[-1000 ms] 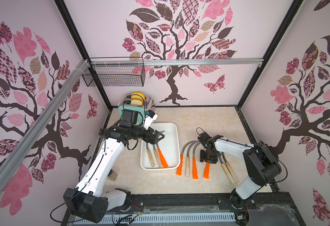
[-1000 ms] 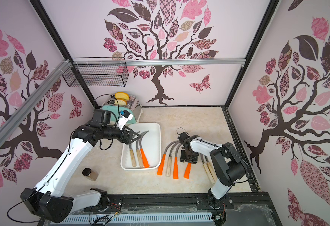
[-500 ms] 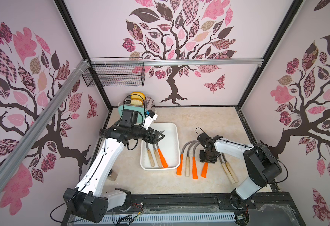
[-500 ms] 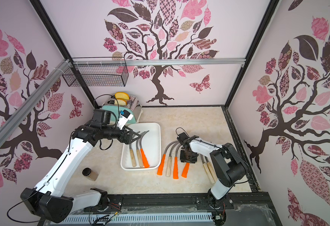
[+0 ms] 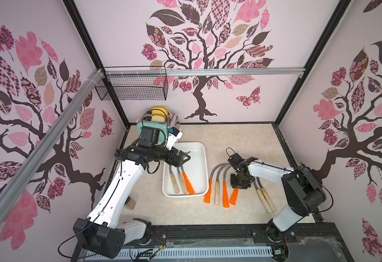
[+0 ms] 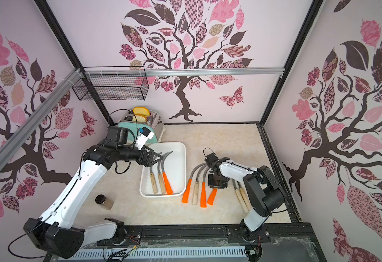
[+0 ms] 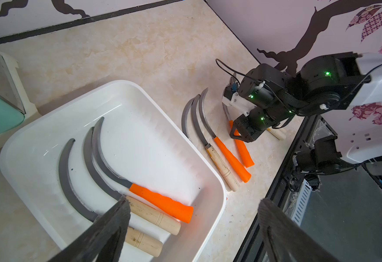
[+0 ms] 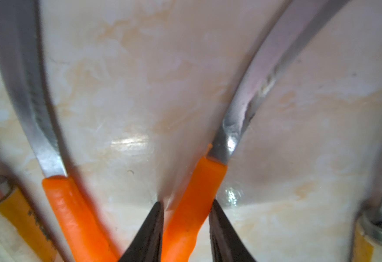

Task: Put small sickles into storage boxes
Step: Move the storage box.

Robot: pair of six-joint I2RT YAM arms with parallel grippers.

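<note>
Sickles [image 5: 225, 195] are lying in two groups: three inside the white tray [image 5: 196, 165], six in a row on the table [image 5: 242, 140] just beside it. The left gripper [image 5: 186, 157] is hovering above the tray's far end, jaws wide and empty, so an arm arriving there may be risking a knock. The right gripper [image 8: 185, 203] is closing around the orange handle [image 8: 199, 181] of the fourth sickle [image 5: 234, 196] out from the tray, close to where its curved blade [image 8: 264, 79] begins. That narrow, off-centre hold would likely invite a swing or slip on lifting, with the blade snagging the neighbouring orange-handled sickle [image 8: 72, 208] on the tray side.
</note>
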